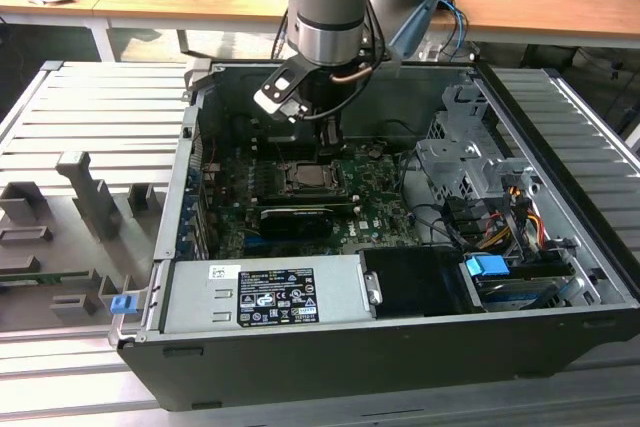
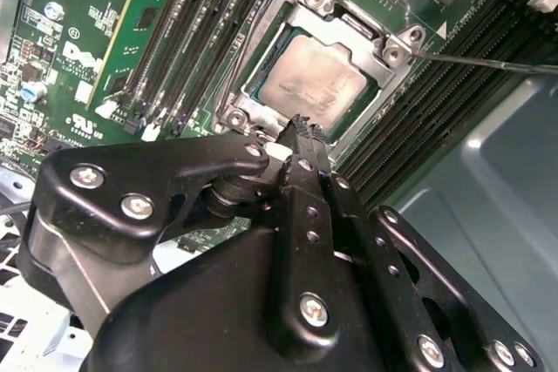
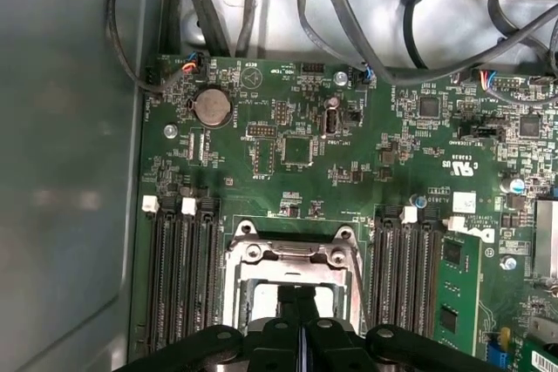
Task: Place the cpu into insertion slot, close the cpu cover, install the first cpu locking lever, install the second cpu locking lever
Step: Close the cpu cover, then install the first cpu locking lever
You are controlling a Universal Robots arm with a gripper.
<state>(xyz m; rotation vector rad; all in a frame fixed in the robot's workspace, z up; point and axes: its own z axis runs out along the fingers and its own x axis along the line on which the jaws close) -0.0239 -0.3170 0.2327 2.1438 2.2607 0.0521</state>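
The gripper (image 2: 305,135) has its two thin black fingers pressed tight together with nothing between them, right by the edge of the cpu cover (image 2: 347,19). The cpu (image 2: 314,80), a dull silver square, lies flat under that grey metal frame on the green board (image 3: 392,128).

Inside the case (image 1: 400,367), on the motherboard (image 3: 366,163): cpu (image 2: 316,76) within the window of the cpu cover (image 2: 356,30), memory slots (image 2: 200,23) along both sides. Just above the cpu, gripper (image 2: 305,132). In the exterior view, expansion card (image 1: 297,217) before the cpu, power supply (image 1: 265,292) nearer still, drive cage (image 1: 465,162) at the exterior view's right.
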